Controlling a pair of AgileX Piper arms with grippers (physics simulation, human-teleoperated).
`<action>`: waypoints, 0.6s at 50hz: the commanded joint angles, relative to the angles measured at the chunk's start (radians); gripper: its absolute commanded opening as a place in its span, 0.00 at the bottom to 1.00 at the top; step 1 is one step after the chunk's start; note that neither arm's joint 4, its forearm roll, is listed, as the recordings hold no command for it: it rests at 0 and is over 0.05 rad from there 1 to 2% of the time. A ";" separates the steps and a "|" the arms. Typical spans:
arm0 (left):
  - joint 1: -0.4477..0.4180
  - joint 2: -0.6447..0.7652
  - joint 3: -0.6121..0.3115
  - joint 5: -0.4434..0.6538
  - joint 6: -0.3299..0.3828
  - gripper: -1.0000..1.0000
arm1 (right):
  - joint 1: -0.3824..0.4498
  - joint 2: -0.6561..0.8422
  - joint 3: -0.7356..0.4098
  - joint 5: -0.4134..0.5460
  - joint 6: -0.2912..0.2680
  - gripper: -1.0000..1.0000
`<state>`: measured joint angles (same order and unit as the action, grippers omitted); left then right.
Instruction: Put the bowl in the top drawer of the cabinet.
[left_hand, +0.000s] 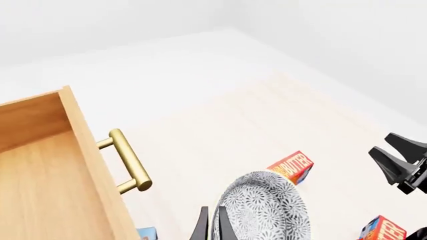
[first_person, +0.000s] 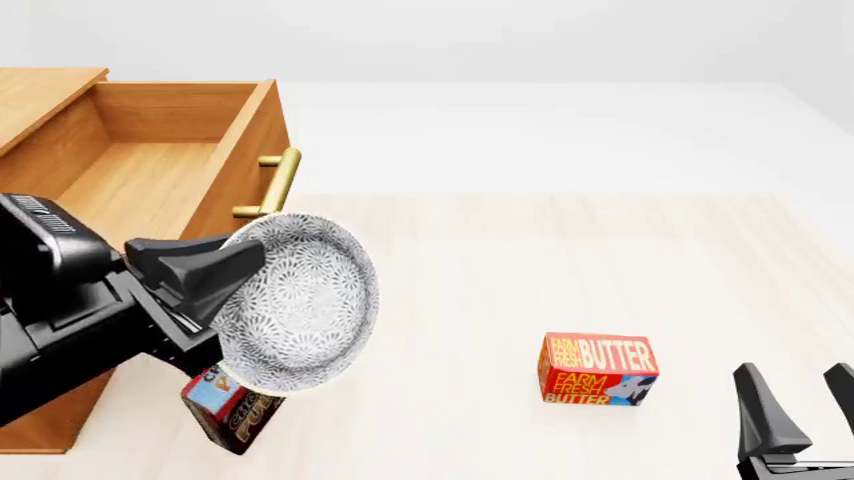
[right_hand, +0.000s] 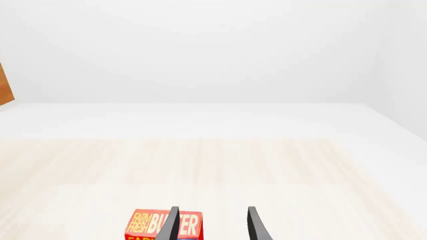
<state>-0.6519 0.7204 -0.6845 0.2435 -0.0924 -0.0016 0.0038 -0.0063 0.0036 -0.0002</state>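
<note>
The speckled white bowl (first_person: 300, 305) hangs in the air tilted on edge, its inside facing the camera. My left gripper (first_person: 230, 268) is shut on its rim, just right of the cabinet (first_person: 40, 105). The top drawer (first_person: 147, 175) stands pulled out and shows nothing inside, with its brass handle (first_person: 274, 185) just above the bowl. In the left wrist view the bowl (left_hand: 263, 207) sits beside the gripper (left_hand: 212, 227), with the drawer (left_hand: 40, 170) and handle (left_hand: 127, 160) off to one side. My right gripper (first_person: 801, 410) is open, low near the front right, holding nothing.
A red butter box (first_person: 598, 370) lies on the table between the arms, also seen past the right gripper (right_hand: 212, 227) as the butter box (right_hand: 157, 225). A small dark and blue box (first_person: 227, 410) lies under the bowl. Another red box (left_hand: 381, 230) shows in the left wrist view.
</note>
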 joint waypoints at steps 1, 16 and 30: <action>0.043 -0.023 -0.040 0.022 0.004 0.00 | 0.000 0.000 0.001 -0.001 0.000 1.00; 0.103 -0.048 -0.080 0.041 0.010 0.00 | 0.000 0.000 0.001 -0.001 0.000 1.00; 0.173 -0.050 -0.116 0.048 0.009 0.00 | 0.000 0.000 0.001 -0.001 0.000 1.00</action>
<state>-0.5232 0.6764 -0.7719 0.2891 -0.0761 -0.0015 0.0038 -0.0063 0.0036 -0.0002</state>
